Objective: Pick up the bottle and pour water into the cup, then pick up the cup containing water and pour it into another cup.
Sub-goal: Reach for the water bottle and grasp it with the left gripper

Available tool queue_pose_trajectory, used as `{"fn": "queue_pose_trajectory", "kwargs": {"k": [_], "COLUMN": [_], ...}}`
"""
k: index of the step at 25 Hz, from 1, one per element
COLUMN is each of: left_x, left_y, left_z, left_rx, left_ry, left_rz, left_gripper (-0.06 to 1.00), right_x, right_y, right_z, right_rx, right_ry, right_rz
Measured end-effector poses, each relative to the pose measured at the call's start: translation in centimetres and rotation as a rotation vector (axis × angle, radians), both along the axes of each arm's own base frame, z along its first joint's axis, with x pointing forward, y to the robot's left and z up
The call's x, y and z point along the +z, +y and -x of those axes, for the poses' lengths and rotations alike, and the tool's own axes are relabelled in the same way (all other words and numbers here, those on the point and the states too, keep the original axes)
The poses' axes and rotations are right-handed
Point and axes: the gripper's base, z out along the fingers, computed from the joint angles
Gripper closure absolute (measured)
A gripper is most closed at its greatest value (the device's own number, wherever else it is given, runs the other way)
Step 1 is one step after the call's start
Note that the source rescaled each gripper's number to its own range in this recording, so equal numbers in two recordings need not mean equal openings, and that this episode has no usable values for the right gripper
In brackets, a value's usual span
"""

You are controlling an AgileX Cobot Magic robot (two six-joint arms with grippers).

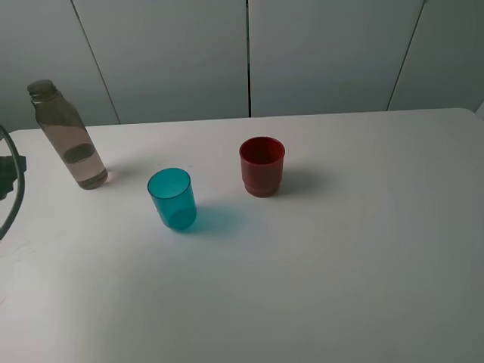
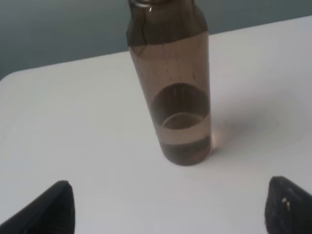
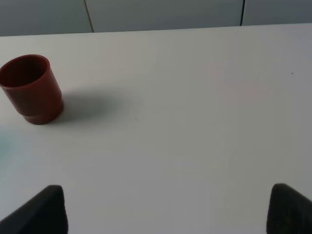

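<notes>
The smoky grey-brown bottle (image 1: 69, 140) stands upright at the table's far left with some water in its bottom; it also shows in the left wrist view (image 2: 178, 97). The teal cup (image 1: 172, 198) stands upright right of it, nearer the front. The red cup (image 1: 262, 165) stands right of the teal one and also shows in the right wrist view (image 3: 31, 87). My left gripper (image 2: 168, 214) is open and empty, a short way in front of the bottle. My right gripper (image 3: 165, 212) is open and empty, well off to the red cup's right, out of the exterior view.
The white table (image 1: 363, 249) ends at a grey panelled wall (image 1: 318, 53) behind. Part of the left arm and a cable (image 1: 9, 181) show at the left edge of the exterior view.
</notes>
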Motion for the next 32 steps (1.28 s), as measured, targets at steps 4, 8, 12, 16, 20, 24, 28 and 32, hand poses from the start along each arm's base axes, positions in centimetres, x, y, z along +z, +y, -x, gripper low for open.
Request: {"fn": "queue_pose_trajectory", "kwargs": {"k": [4, 8, 12, 16, 20, 24, 28, 32], "left_x": [-1.6, -2.9, -3.9, -5.0, -6.0, -6.3, -6.1, -5.9], "left_y": [1.0, 1.4, 1.4, 1.4, 1.6, 1.7, 2.1, 2.4], "left_z": [-1.0, -2.0, -3.1, -4.0, -4.9, -5.7, -6.4, -7.5], "left_rx": [0.071, 0.086, 0.066, 0.044, 0.048, 0.046, 0.072, 0.06], "left_ry": [0.039, 0.045, 0.01, -0.029, -0.025, -0.03, -0.043, -0.06], "left_rz": [0.068, 0.107, 0.128, 0.13, 0.135, 0.128, 0.12, 0.084], "left_gripper": [-0.06, -0.06, -0.06, -0.06, -0.06, -0.06, -0.06, -0.06], "right_x": [0.0, 0.0, 0.0, 0.0, 0.0, 0.0, 0.0, 0.0], "right_y": [0.0, 0.0, 0.0, 0.0, 0.0, 0.0, 0.0, 0.0], "right_z": [0.0, 0.0, 0.0, 0.0, 0.0, 0.0, 0.0, 0.0], "right_rx": [0.0, 0.0, 0.0, 0.0, 0.0, 0.0, 0.0, 0.0], "right_ry": [0.0, 0.0, 0.0, 0.0, 0.0, 0.0, 0.0, 0.0], "right_rz": [0.0, 0.0, 0.0, 0.0, 0.0, 0.0, 0.0, 0.0]}}
